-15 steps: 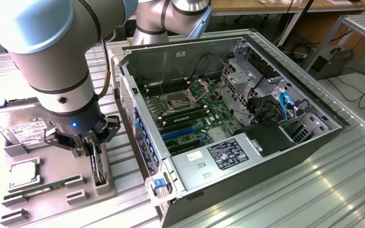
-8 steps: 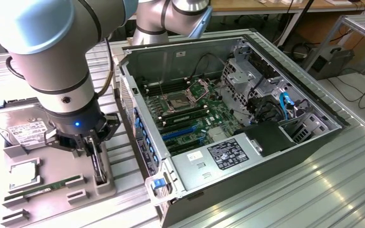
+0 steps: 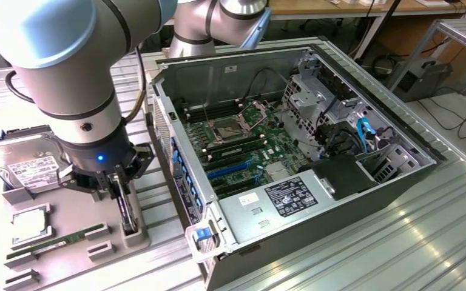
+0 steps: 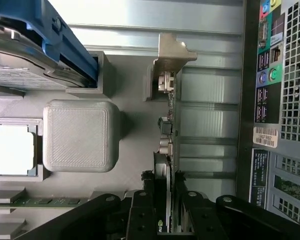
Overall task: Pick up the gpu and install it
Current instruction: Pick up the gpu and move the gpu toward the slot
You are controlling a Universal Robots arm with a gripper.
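now arm vertical over gray tray (image 3: pixel 71 212), gripper (image 3: pixel 121 189) clamped on gpu (image 4: pixel 168 125) standing on edge, beside open computer case (image 3: pixel 241 53)

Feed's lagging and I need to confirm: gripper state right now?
Gripper: closed on the gpu, upright in the tray.
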